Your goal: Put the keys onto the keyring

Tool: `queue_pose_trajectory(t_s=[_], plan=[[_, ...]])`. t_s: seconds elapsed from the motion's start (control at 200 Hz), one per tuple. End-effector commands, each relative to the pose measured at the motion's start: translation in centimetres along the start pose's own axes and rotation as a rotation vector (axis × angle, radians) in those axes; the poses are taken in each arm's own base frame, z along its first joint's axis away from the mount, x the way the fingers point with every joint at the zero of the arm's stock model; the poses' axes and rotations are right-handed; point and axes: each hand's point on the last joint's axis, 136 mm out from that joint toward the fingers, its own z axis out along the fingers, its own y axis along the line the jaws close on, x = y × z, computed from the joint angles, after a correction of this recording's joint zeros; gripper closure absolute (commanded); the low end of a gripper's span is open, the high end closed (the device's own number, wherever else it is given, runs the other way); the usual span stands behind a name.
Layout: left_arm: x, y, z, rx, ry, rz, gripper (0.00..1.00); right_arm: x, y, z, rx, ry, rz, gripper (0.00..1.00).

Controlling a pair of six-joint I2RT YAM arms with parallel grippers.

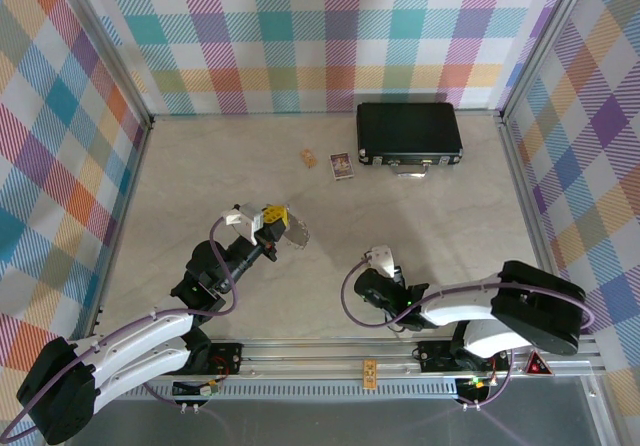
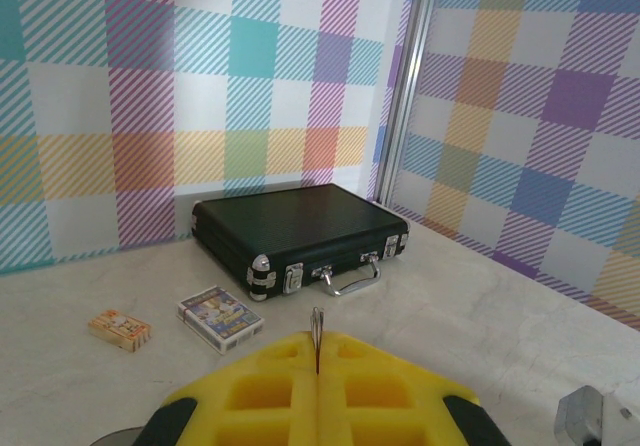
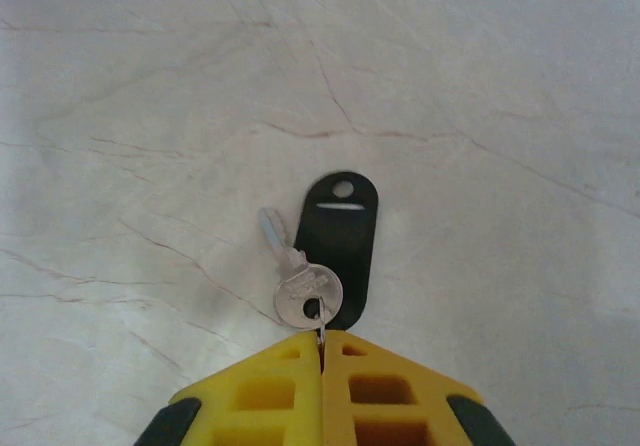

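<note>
In the right wrist view my right gripper (image 3: 322, 338) is shut on a thin wire keyring (image 3: 321, 328). The ring passes through the hole in the head of a silver key (image 3: 306, 291). The key lies on the table beside a black oval tag (image 3: 341, 241). My left gripper (image 2: 318, 351) is shut on a thin metal piece (image 2: 317, 324) that stands edge-on between its yellow fingers (image 2: 270, 386). I cannot tell whether that piece is a key or a ring. In the top view the left gripper (image 1: 275, 216) is held above the table's middle, left of the right arm's wrist (image 1: 380, 286).
A black case (image 1: 409, 132) with metal latches lies at the back right. To the left of it are a card box (image 1: 343, 165) and a small orange box (image 1: 310, 156). Checked walls close in the table (image 1: 200, 166) on three sides.
</note>
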Motion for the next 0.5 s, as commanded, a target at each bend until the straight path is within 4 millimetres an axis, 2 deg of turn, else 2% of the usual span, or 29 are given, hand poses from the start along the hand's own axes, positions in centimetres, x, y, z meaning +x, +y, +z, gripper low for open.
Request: queue_pose_trajectory(t_s=[0.0, 0.195, 0.495], plan=[[-1.7, -1.0, -0.2, 0.039, -0.060, -0.001, 1.00, -1.6, 0.6, -1.3, -0.031, 0.008, -0.056, 1.00], [-1.8, -0.9, -0.2, 0.037, -0.062, -0.004, 1.00, -3.0, 0.2, -3.3, -0.090, 0.066, -0.052, 1.00], [-1.8, -1.0, -0.3, 0.039, -0.063, -0.005, 1.00, -4.2, -0.5, -4.6, -0.164, 0.353, -0.025, 1.00]])
